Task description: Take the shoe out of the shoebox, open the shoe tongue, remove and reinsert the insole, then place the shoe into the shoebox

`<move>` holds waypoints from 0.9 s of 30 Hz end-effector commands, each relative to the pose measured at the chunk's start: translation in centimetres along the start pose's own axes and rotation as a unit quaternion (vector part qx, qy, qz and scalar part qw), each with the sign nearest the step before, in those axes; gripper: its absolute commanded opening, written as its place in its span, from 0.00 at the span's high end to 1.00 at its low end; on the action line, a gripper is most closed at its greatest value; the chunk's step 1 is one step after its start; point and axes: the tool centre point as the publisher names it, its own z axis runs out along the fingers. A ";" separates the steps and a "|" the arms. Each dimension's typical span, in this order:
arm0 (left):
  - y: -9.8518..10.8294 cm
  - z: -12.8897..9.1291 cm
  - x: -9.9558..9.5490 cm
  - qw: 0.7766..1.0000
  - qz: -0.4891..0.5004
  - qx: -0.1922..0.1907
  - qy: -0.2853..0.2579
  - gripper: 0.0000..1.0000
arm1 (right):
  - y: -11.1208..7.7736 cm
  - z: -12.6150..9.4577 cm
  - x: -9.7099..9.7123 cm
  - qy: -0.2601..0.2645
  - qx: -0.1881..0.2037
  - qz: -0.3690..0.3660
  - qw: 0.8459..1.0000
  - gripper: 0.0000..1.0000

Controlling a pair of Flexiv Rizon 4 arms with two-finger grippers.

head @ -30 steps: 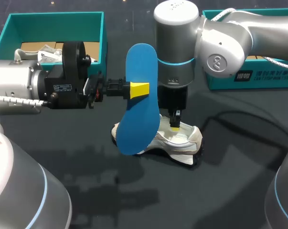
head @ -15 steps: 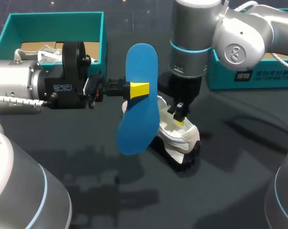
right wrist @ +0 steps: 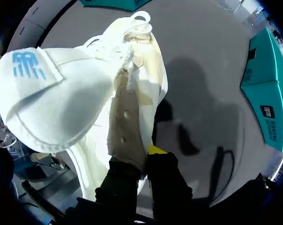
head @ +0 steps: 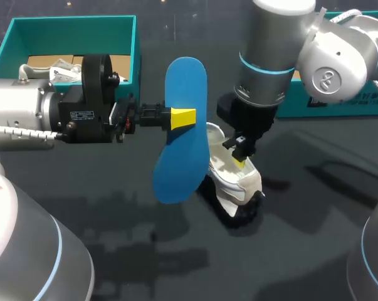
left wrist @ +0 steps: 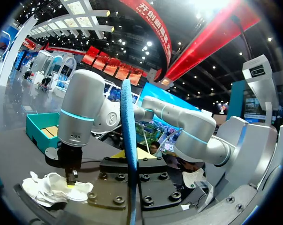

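Observation:
My left gripper (head: 183,117) is shut on a blue insole (head: 176,169) and holds it upright above the table's middle. In the left wrist view the insole (left wrist: 127,117) stands edge-on, pinched in the left gripper (left wrist: 130,165). Just right of it, the white shoe (head: 229,180) is tilted on the dark table, toe toward the back left. My right gripper (head: 240,160) comes down from the back right and is shut on the shoe's side wall. The right wrist view shows the shoe (right wrist: 80,93) with its tongue folded out, and the right gripper (right wrist: 148,157) pinching the upper's edge.
A teal shoebox (head: 69,21) with paper and cardboard inside stands at the back left, behind my left arm. A second teal box part (head: 330,108) lies at the back right, behind my right arm.
My right arm has swung to the right and turned the shoe, so it now points more toward the back and sits more tilted. The left arm and insole have stayed still.

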 end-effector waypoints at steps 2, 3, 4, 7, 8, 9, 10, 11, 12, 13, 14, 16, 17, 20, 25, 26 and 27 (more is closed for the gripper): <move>0.1 0.3 -0.1 1.000 0.000 0.001 0.001 1.00 | -0.2 0.0 0.2 0.000 -0.010 0.118 0.993 1.00; 0.1 0.3 -0.1 1.000 0.000 0.001 0.001 1.00 | -0.2 0.1 0.2 -0.002 -0.011 0.129 0.992 1.00; 0.1 0.3 -0.1 1.000 0.000 0.001 0.001 1.00 | -0.2 0.2 0.1 -0.003 -0.014 0.138 0.990 1.00; 0.1 0.3 -0.1 1.000 0.000 0.001 0.001 1.00 | -0.2 0.7 0.2 -0.003 -0.017 0.170 0.985 1.00; 0.1 0.3 -0.1 1.000 0.000 0.001 0.001 1.00 | -0.1 0.9 0.2 -0.002 -0.021 0.178 0.984 1.00; 0.1 0.3 -0.1 1.000 0.000 0.001 0.001 1.00 | -0.1 1.1 0.3 -0.002 -0.021 0.184 0.983 1.00; 0.1 0.3 -0.1 1.000 0.000 0.001 0.001 1.00 | -0.1 1.3 0.3 -0.001 -0.021 0.189 0.982 1.00; 0.1 0.3 -0.1 1.000 0.000 0.001 0.001 1.00 | -0.1 1.5 0.3 -0.001 -0.024 0.194 0.981 1.00; 0.1 0.3 -0.1 1.000 0.000 0.001 0.001 1.00 | -0.2 1.8 0.3 0.000 -0.025 0.198 0.980 1.00; 0.1 0.3 -0.1 1.000 0.000 0.001 0.001 1.00 | -0.3 2.0 0.3 0.002 -0.026 0.200 0.980 1.00; 0.1 0.3 -0.1 1.000 0.000 0.001 0.001 1.00 | -0.3 2.1 0.3 0.004 -0.029 0.200 0.979 1.00; 0.1 0.3 -0.1 1.000 0.000 0.001 0.001 1.00 | -0.4 2.4 0.3 0.005 -0.031 0.202 0.979 1.00; 0.1 0.3 -0.1 1.000 0.000 0.001 0.001 1.00 | -0.4 2.6 0.3 0.006 -0.033 0.201 0.979 1.00; 0.1 0.3 -0.1 1.000 0.000 0.001 0.001 1.00 | -0.4 3.1 0.3 0.009 -0.038 0.199 0.979 1.00; 0.1 0.3 -0.1 1.000 0.000 0.001 0.001 1.00 | -0.5 3.9 0.1 0.013 -0.041 0.211 0.977 1.00; 0.1 0.3 -0.1 1.000 0.000 0.001 0.001 1.00 | -0.6 4.1 0.1 0.013 -0.041 0.215 0.976 1.00; 0.1 0.3 -0.1 1.000 0.000 0.001 0.001 1.00 | -0.6 4.3 0.0 0.015 -0.041 0.219 0.975 1.00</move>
